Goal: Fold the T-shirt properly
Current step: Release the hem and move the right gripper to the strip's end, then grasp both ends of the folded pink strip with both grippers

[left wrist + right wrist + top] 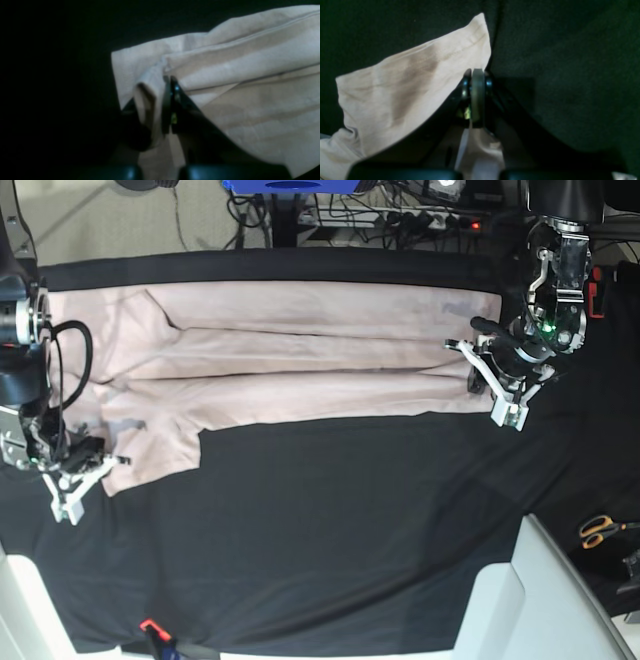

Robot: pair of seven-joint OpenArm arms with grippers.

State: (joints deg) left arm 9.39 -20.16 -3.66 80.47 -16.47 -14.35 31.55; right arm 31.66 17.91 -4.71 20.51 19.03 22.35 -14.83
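Running crosswise through the base view, the pale pink T-shirt (pixel 320 345) lies on the black cloth (pixel 330 530) as a long, flattened band; its long axis goes from left to right, nearly level, with creases and folded edges following the same line; its left end reaches the edge of that view, partly behind the right arm (pixel 25 370), so where it stops there cannot be told.

At the left, a short flap (pixel 160 440) of the shirt juts out from the band towards the bottom of the view, across the long axis; the right gripper (pixel 477 75) is at the outer edge of this part, its fingers together; whether cloth is pinched between them cannot be told.

Through the middle, the band is narrower than at the flap, its lower edge curving away from it and then running almost straight rightwards; which way the neckline points cannot be told.

At the right, the band ends in a short, roughly upright edge, square to the long axis; the left gripper (pixel 167 82) is near the lower corner of that end, clamped on a raised fold of the shirt, which bulges beside the fingers.
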